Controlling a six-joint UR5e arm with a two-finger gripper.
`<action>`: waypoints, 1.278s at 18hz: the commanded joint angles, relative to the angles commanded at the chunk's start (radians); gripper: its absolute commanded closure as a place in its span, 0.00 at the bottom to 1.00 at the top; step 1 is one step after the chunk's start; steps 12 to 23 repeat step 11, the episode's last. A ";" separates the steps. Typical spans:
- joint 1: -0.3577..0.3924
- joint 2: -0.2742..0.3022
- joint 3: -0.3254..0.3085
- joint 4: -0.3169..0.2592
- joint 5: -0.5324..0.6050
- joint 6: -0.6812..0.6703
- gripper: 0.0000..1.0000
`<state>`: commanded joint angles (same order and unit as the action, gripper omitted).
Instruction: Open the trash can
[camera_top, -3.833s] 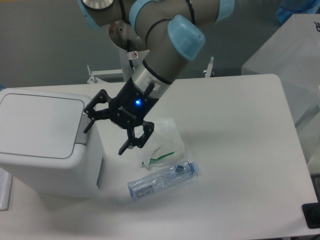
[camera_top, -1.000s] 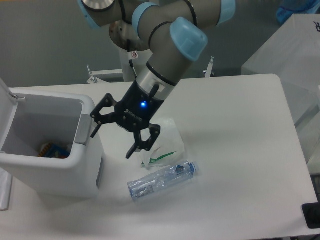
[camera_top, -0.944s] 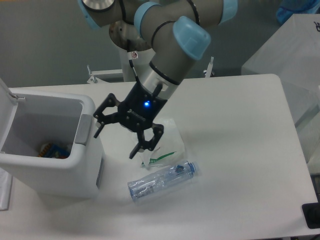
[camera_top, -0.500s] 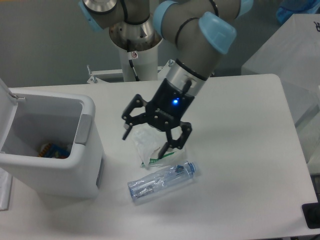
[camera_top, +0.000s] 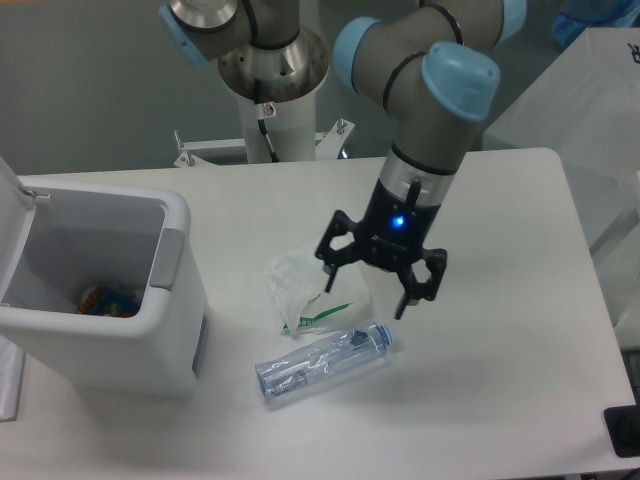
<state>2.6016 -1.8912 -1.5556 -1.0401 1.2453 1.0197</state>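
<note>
While the trash can is sitting lid-up at table left, your gripper, fingers spread wide and empty, is hanging over the wrapper; descending risks snagging it.

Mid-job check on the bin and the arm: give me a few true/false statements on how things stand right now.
1. The trash can has its lid up, with the inside showing. True.
2. The gripper is clamped on the plastic bottle. False: its jaws are open and empty, above the table beside the bottle's cap end.
3. The bottle lies on its side on the table. True.
4. The crumpled white bag is inside the trash can. False: it lies on the table, just behind the bottle.
5. The trash can holds nothing. False: something colourful shows at the bottom.
</note>
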 joint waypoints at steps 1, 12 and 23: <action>0.000 -0.018 0.009 0.002 0.038 0.022 0.00; -0.006 -0.055 0.022 -0.002 0.197 0.217 0.00; -0.006 -0.055 0.022 -0.002 0.197 0.217 0.00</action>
